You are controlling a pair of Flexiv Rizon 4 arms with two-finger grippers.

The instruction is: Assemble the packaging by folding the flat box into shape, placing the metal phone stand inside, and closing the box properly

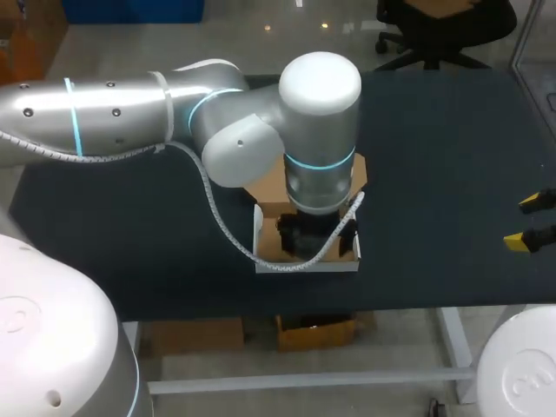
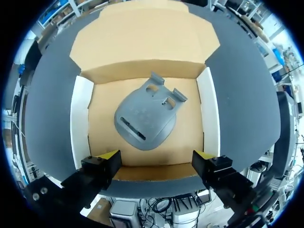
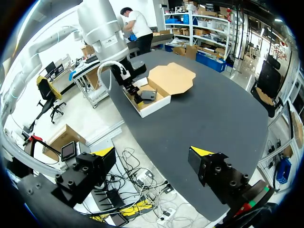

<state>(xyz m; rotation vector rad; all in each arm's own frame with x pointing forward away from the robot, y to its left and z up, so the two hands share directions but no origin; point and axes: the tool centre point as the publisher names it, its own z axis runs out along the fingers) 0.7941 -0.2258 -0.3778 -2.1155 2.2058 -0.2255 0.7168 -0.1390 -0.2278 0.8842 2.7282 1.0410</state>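
Phone stand (image 2: 145,121) lies flat inside the open cardboard box (image 2: 80,114), near our table's (image 1: 452,156) 6 o'clock edge, with the lid flap back at 12 o'clock. Our left gripper (image 2: 156,157) hovers wide over it. Our right gripper (image 3: 152,153) hangs wide at 3 o'clock, well apart.

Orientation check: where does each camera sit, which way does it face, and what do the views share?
Head view: fixed above and behind, looking down at the table; left arm over the box, right pincer at the side.
Left wrist view: above the box, looking down at the phone stand inside; left pincer open.
Right wrist view: beside the table, looking across at box and left arm; own pincer open.
Shared: all three show the box.
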